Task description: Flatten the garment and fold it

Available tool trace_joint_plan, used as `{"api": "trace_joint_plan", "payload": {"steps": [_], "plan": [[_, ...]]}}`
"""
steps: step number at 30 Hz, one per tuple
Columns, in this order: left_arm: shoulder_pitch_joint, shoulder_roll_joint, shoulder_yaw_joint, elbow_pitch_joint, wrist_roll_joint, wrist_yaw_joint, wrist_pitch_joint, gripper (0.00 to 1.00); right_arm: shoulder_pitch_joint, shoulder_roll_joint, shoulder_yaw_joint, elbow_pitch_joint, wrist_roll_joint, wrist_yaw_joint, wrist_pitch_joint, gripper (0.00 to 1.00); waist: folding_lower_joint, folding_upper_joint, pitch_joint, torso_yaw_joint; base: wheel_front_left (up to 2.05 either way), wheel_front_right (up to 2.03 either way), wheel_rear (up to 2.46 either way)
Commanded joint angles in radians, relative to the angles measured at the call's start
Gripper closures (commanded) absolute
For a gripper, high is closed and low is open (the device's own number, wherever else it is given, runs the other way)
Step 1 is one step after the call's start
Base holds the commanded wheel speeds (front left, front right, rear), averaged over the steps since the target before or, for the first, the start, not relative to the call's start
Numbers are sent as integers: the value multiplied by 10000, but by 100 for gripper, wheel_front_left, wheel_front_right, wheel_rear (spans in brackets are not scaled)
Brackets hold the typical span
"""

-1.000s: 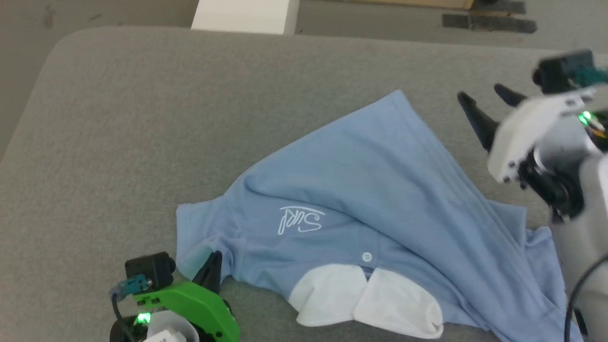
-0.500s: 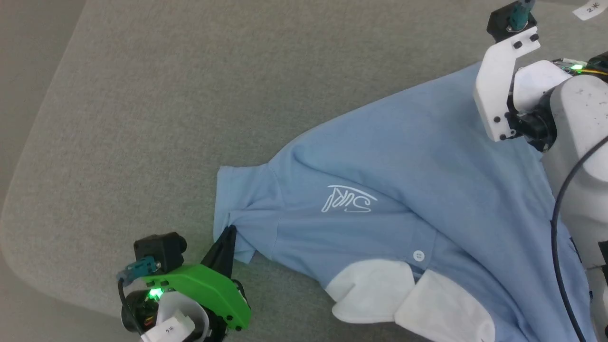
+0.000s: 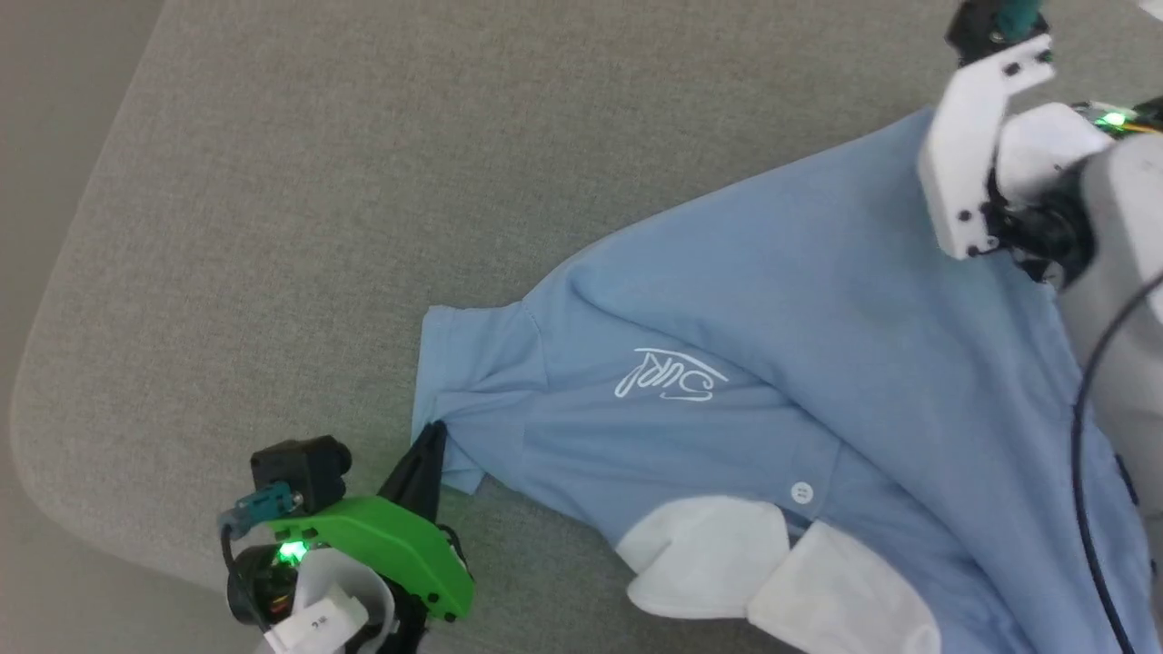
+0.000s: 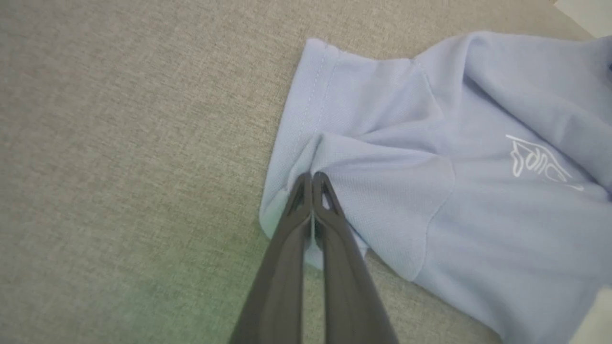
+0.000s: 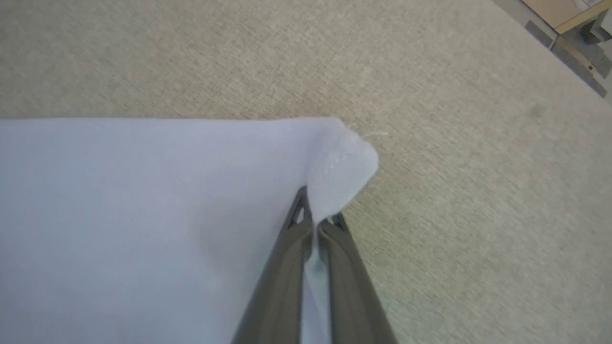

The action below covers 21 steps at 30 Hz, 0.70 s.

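A grey cloth-covered bench [image 3: 318,182] with a rounded corner at the left carries everything, and a strip of paler floor [image 3: 36,136] shows beyond that corner. At the lower left the left pincer [image 3: 432,440], on its green wrist, has its two dark fingers pressed together on the edge of the garment's short sleeve [image 3: 472,363]. From the left wrist the tips [image 4: 313,177] meet on a small ridge of gathered fabric near the sleeve hem. The garment [image 3: 772,300], a light blue polo shirt, lies on the bench front side up and spreads from there up and to the right, with loose folds across the chest. A white script logo [image 3: 670,374] sits right of the sleeve, then one white button [image 3: 800,492], and the white collar [image 3: 709,554] lies at the near edge. At the far right the right pincer [image 5: 318,206] is closed tight on a hem corner, whose tip curls over just above its fingers.
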Motion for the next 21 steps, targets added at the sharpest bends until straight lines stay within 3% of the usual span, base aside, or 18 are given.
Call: {"api": "trace_joint_plan", "payload": {"steps": [1,5,10,17,21], "plan": [[-110,129,147,53,16,43,-77,100,335,-260,-144,-323,338,-15,-286,100,0,0,-652,-527,0,0,0],[105,307,327,51,-17,151,-54,100,1385,-516,-1104,-1768,1592,-15,-962,100,0,0,-1375,-1149,0,0,0],[469,440,442,-92,-75,313,52,100,3855,-454,-2536,-3942,2702,-15,-892,100,0,0,-2127,-1884,0,0,0],[902,477,466,-168,-250,368,130,100,7976,576,-4582,-6519,3121,-15,265,100,0,0,-2839,-2572,0,0,0],[1088,454,432,-212,-328,276,3,100,9586,1340,-5085,-7479,3266,-15,1129,100,0,0,-3075,-2784,0,0,0]]}}
